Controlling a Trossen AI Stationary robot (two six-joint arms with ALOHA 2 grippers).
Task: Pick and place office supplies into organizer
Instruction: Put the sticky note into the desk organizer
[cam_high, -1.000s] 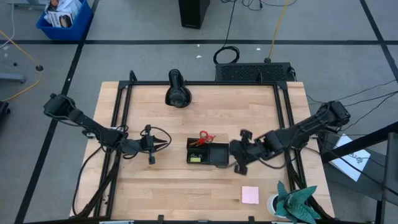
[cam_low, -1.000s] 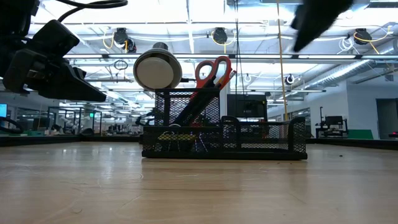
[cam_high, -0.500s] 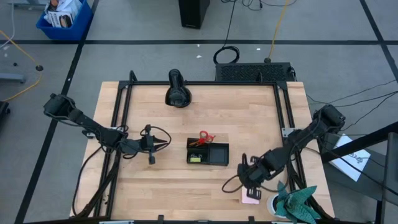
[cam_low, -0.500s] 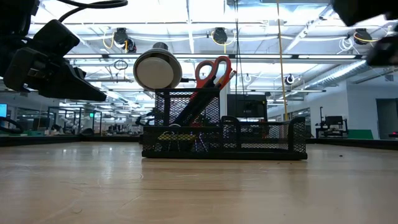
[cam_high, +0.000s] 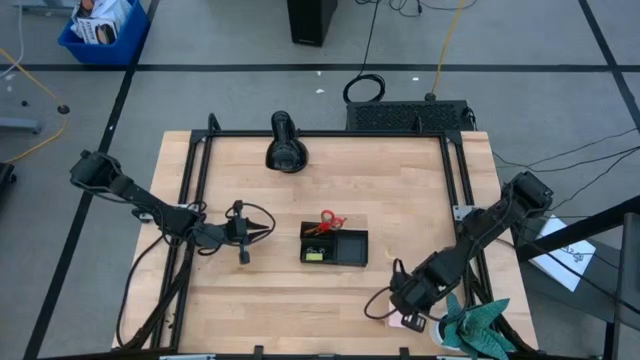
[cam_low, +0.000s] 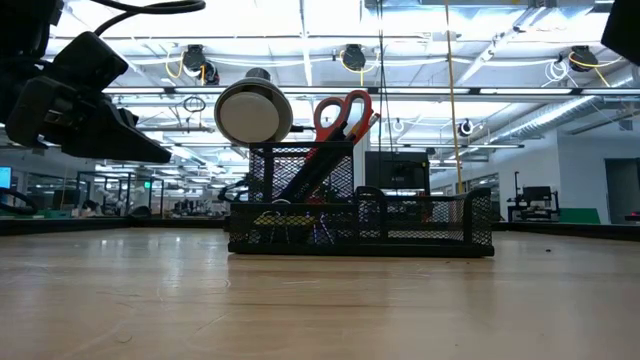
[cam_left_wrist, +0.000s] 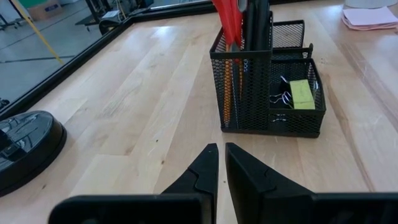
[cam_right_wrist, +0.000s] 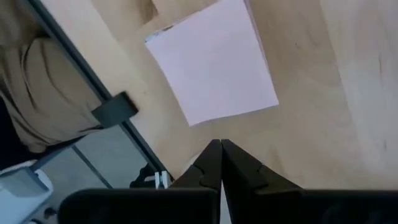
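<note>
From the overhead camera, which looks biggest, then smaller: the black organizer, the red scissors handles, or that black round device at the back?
1. Organizer, the largest footprint.
2. Black device, somewhat smaller, though close enough that I'd not swear to it.
3. Scissors, clearly smallest; only the handles show above the organizer.

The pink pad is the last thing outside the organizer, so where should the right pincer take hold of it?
The sticky-note pad lies flat on the table, offering no raised part. Judging by that pose, the right pincer, now shut above it, would best open, come straight down and close across two opposite edges, near a corner where the thin stack can lift.
</note>
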